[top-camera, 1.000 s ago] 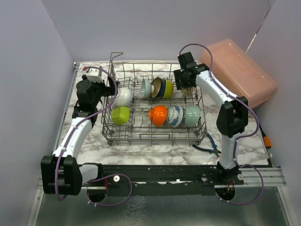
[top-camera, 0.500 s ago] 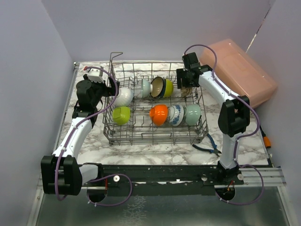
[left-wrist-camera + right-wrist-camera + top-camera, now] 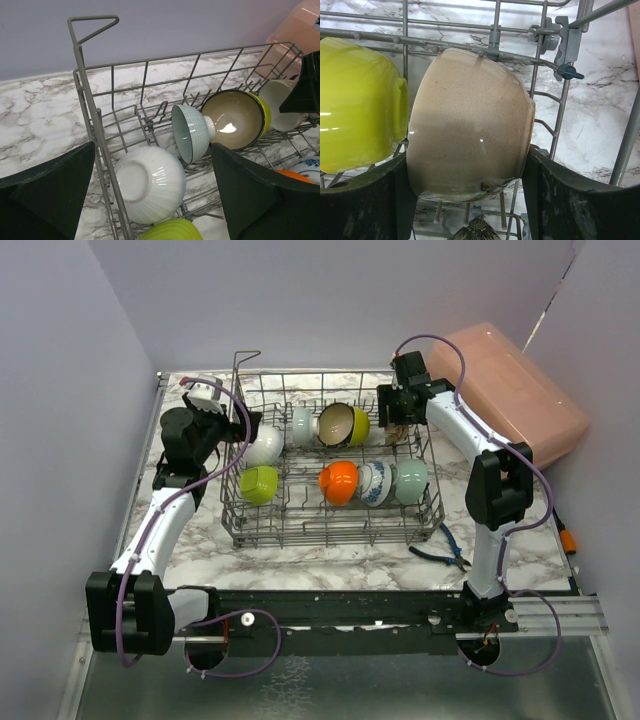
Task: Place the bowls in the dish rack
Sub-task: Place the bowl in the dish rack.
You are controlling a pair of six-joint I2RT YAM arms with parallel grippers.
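Right gripper [image 3: 468, 170] has edged upper-right, pinching the beige bowl [image 3: 470, 115]; green bowl [image 3: 355, 105] crowds it leftward, rack [image 3: 330, 530] wire above. Left gripper [image 3: 153, 165] spread, seemingly empty, beside white bowl [image 3: 150, 182].

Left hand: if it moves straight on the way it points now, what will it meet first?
Probably nothing close by: the open left hand points nearly level, above the side wall of the rack; the white bowl sits lower down. Depth is hard to judge.
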